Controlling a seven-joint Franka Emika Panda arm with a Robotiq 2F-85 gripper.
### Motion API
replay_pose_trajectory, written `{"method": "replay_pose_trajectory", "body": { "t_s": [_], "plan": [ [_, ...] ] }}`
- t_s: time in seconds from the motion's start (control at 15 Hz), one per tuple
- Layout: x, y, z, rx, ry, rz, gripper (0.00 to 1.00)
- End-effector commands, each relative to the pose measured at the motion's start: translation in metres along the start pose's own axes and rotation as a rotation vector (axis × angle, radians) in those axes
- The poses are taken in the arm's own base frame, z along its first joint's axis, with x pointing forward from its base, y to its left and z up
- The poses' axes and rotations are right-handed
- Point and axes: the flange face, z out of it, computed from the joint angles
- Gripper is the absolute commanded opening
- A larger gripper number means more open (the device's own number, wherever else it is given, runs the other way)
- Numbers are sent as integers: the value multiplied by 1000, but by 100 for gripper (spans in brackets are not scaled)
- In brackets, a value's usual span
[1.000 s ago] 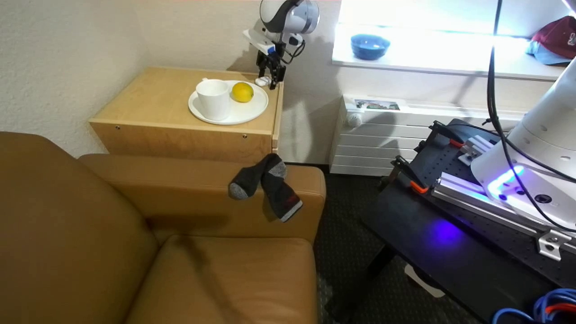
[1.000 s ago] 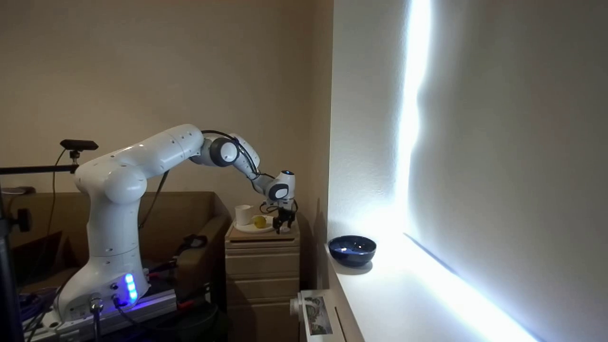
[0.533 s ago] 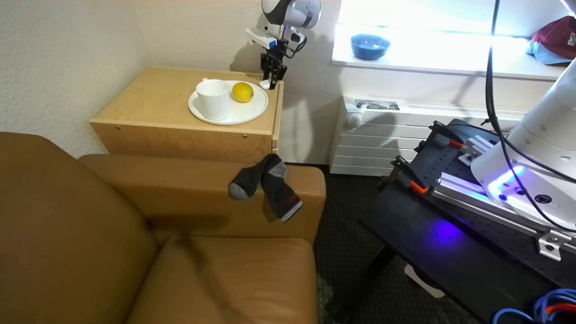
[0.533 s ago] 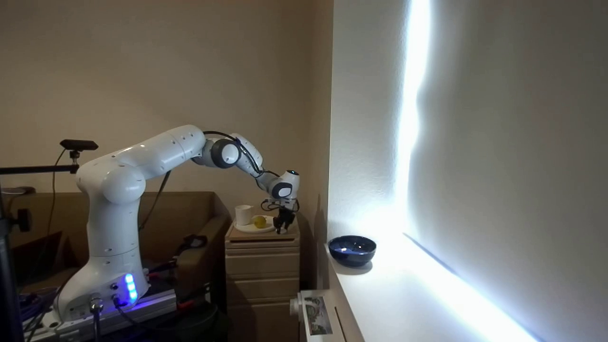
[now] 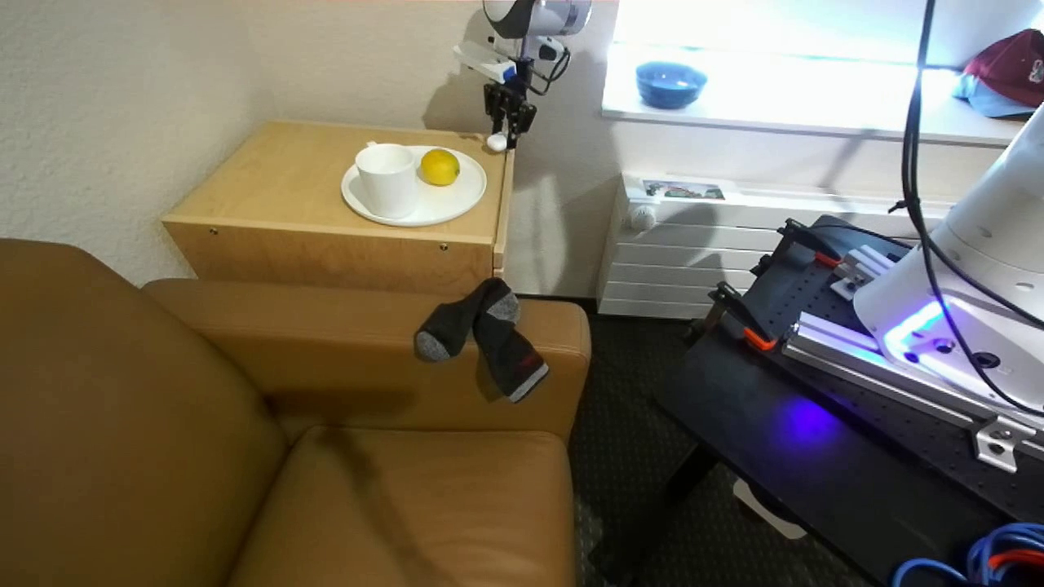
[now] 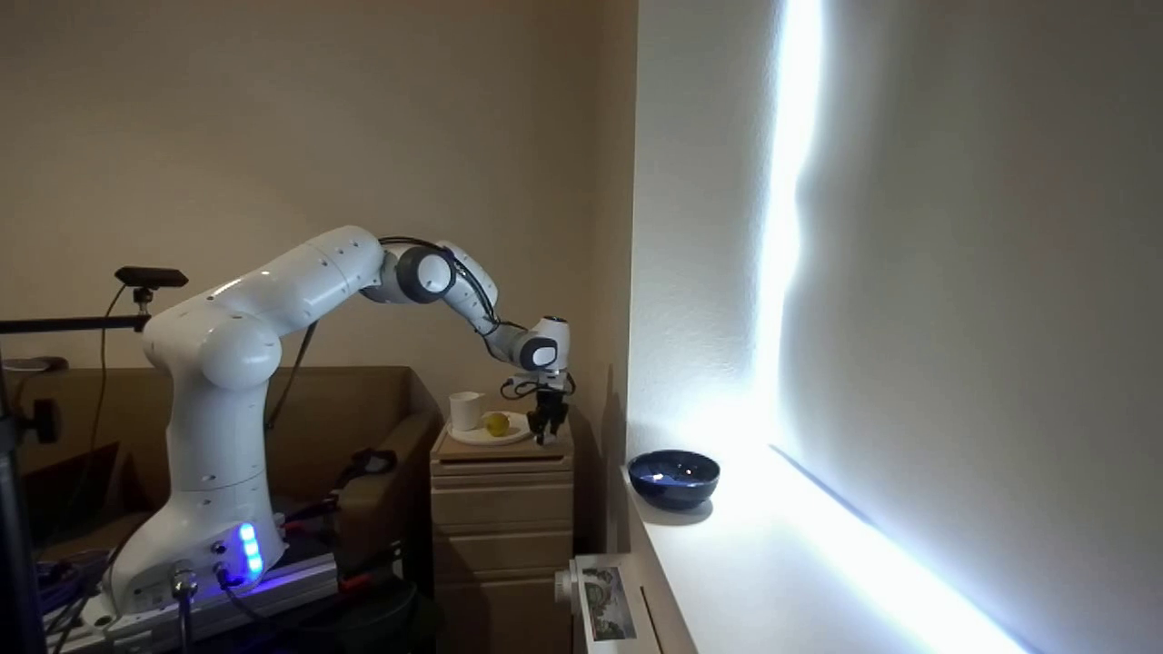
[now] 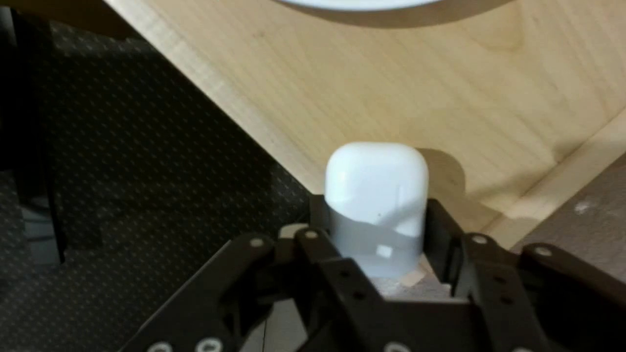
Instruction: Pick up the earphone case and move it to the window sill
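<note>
Between the two black fingers (image 7: 442, 234) in the wrist view sits the earphone case (image 7: 376, 181), white and rounded, pressed on both sides. My gripper (image 5: 505, 137) is shut on it, pointing down over the back right corner of the light wooden side table. The case's shadow falls beside it on the wood, so it seems lifted slightly. In an exterior view the case (image 5: 497, 143) shows as a small white end below the fingers. The window sill (image 6: 763, 572), a bright white ledge, lies to the right of the gripper in both exterior views.
On the side table (image 5: 277, 179) a white plate (image 5: 444, 204) holds a white cup (image 5: 387, 183) and a yellow fruit (image 5: 440, 167), left of the gripper. A blue bowl (image 5: 670, 85) and a cap (image 5: 1007, 69) stand on the sill, with a radiator (image 5: 677, 261) below.
The fingers have closed around the earphone case. Gripper and case have then risen a little together and shifted right toward the table's edge in an exterior view.
</note>
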Motion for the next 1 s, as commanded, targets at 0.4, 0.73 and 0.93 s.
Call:
{"method": "replay_pose_trajectory", "body": {
  "t_s": [0.4, 0.73, 0.93],
  "plan": [
    [43, 95, -54, -70, -9, 80, 24],
    [102, 171, -39, -85, -63, 380, 24],
    [141, 229, -28, -64, -37, 555, 24]
  ]
}}
